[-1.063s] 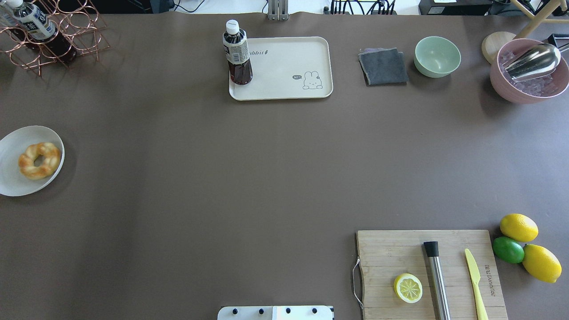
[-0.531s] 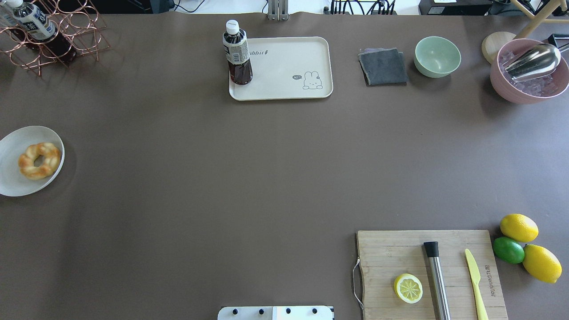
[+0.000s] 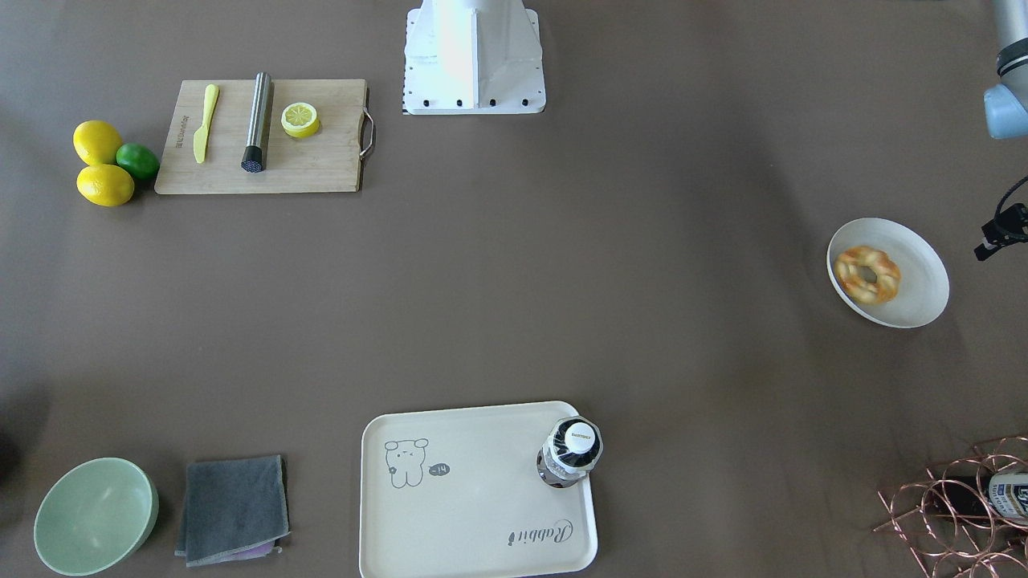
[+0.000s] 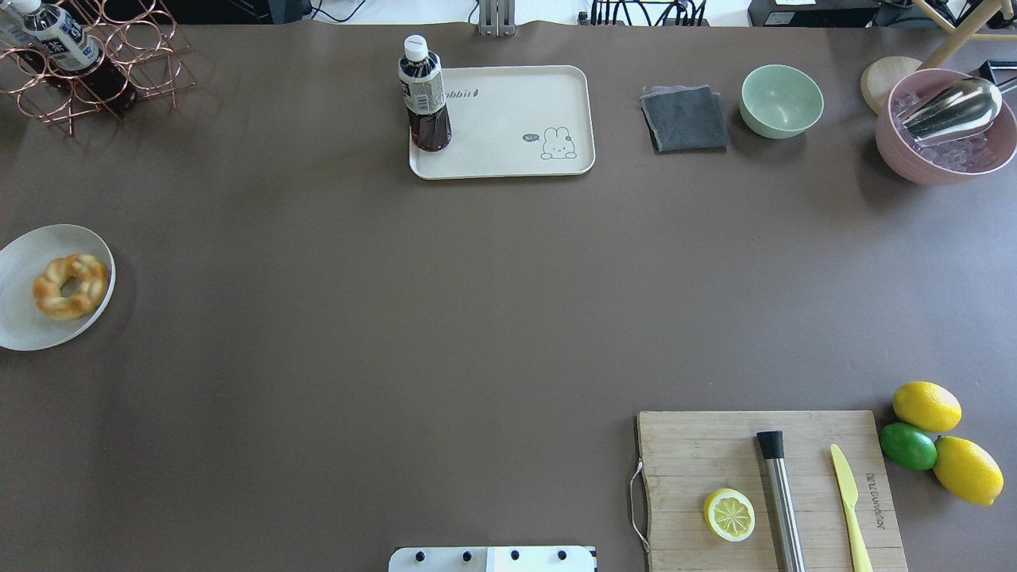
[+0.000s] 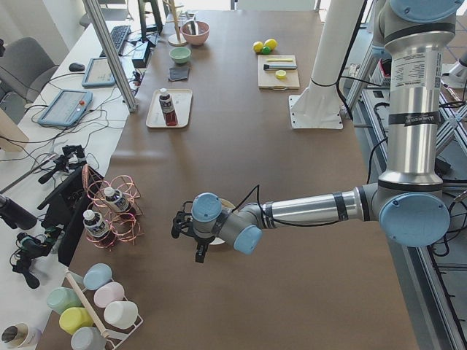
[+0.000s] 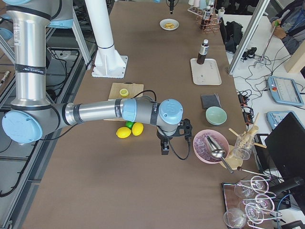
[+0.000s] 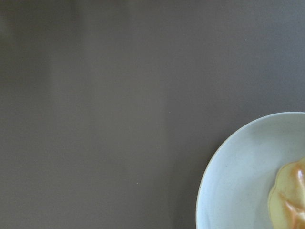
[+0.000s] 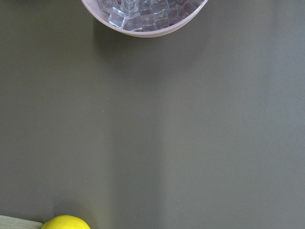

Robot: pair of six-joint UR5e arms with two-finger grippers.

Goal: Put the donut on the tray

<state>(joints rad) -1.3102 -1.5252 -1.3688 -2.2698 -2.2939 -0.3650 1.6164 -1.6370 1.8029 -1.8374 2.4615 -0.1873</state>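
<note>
The donut lies on a round white plate at the table's left edge; it also shows in the front view and at the corner of the left wrist view. The cream rabbit tray sits at the far middle with a dark drink bottle on its left end. My left gripper hangs just beside the plate, off the overhead view; it is open. My right gripper hangs between the lemons and the pink bowl; it is open.
A wooden cutting board at the near right carries a lemon half, a steel muddler and a yellow knife. Lemons and a lime lie beside it. A grey cloth, green bowl, pink ice bowl and copper rack line the far side.
</note>
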